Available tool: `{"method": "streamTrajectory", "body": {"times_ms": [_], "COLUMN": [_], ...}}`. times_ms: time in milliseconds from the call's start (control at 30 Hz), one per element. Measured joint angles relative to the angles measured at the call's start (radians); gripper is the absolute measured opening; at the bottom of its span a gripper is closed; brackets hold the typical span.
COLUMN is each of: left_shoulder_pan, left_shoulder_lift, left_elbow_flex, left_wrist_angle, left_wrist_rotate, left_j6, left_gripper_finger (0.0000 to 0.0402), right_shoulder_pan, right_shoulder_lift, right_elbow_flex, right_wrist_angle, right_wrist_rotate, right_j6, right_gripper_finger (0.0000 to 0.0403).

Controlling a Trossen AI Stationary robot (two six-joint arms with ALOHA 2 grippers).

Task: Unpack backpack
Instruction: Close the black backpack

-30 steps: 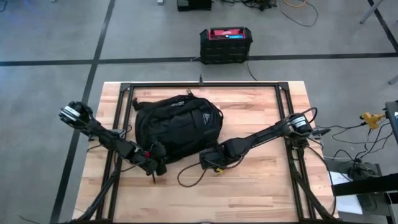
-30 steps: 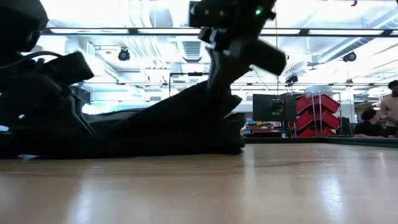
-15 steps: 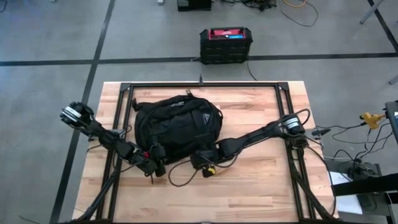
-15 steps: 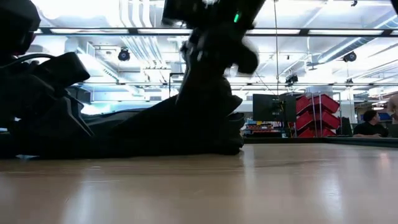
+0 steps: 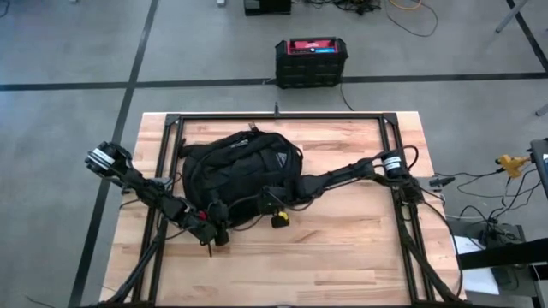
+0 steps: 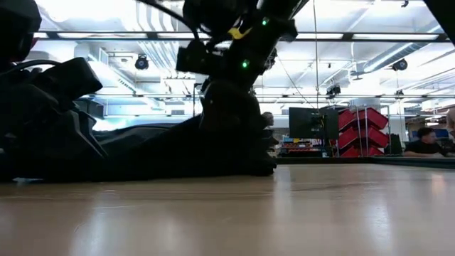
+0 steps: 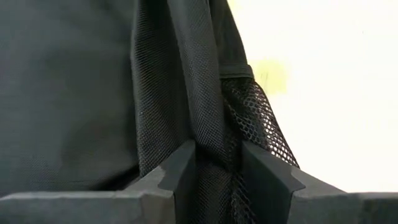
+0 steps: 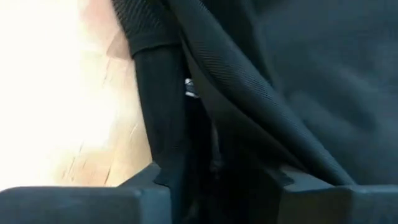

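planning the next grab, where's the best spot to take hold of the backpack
Probably the loose folds along the near edge of the backpack, approached level from the table's front. The bag lies flat, and the left gripper already pinches a thin mesh fold there.

We see a lab or workshop hall: concrete floor (image 5: pixel 68 51) with taped lines, loose cables (image 5: pixel 411 17), exposed ceiling ducts (image 6: pixel 163 53), red storage bins (image 6: pixel 362 128), monitors (image 6: pixel 309 122).
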Motion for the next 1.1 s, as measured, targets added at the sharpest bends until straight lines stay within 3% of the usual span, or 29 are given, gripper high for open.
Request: {"method": "streamTrajectory", "body": {"times_ms": [233,367,533,767,900,1100], "left_shoulder_pan": [-0.001,-0.001,-0.001,0.011,0.027,0.021], "left_shoulder_lift": [-0.005,-0.031,-0.061,-0.065,-0.035,0.087], "left_elbow_flex": [0.003,0.040,0.138,0.244,0.198,0.093], "left_wrist_angle": [-0.001,-0.019,-0.038,-0.071,-0.079,-0.028], "left_wrist_rotate": [0.005,0.029,0.035,-0.086,-0.097,-0.114], "left_j6": [0.005,0.076,0.200,0.330,0.243,-0.032], "left_gripper_finger": [0.0115,0.0120,0.0119,0.0121,0.0120,0.0119], "right_shoulder_pan": [-0.010,-0.010,-0.011,0.027,0.065,0.096], "right_shoulder_lift": [0.050,0.060,0.063,0.048,0.002,-0.064], "right_elbow_flex": [0.003,0.003,0.003,0.000,-0.003,0.001], "right_wrist_angle": [0.018,0.021,0.023,0.009,-0.097,-0.305], "right_wrist_rotate": [-0.019,-0.020,-0.018,0.071,0.121,0.133], "right_j6": [-0.012,-0.031,-0.042,-0.054,-0.043,0.062], "right_gripper_finger": [0.0119,0.0089,0.0012,0.0002,0.0000,0.0000]}}
